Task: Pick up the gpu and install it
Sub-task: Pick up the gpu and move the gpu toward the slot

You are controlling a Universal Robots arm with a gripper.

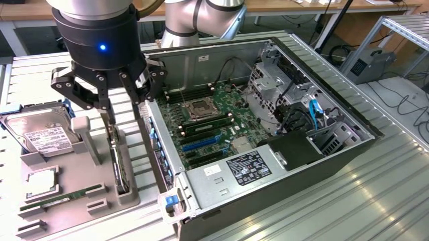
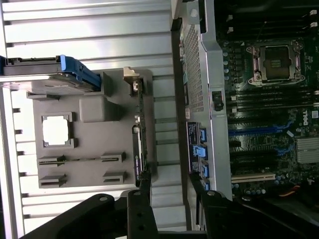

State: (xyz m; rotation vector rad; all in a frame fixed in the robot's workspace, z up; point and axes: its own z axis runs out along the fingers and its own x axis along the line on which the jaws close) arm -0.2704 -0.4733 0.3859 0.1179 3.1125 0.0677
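The gpu [image 1: 120, 168] is a thin dark card standing on its edge in a slot along the grey holder's [image 1: 74, 211] side nearest the computer case. In the wrist view the gpu [image 2: 140, 134] appears as a narrow dark strip. My gripper [image 1: 128, 136] hangs just above the card with its jaws wide apart and nothing between them. One finger [image 2: 145, 191] lines up with the card's end. The other finger [image 2: 200, 201] is out toward the case wall.
The open computer case [image 1: 348, 150] lies at the exterior view's right, with its motherboard [image 1: 221, 120] and blue card slots [image 1: 201, 144] exposed. The holder also carries a hard drive [image 1: 40, 133], a processor chip [image 1: 41, 181] and a green memory stick [image 1: 60, 198]. Everything rests on a ribbed metal table [image 1: 348, 201].
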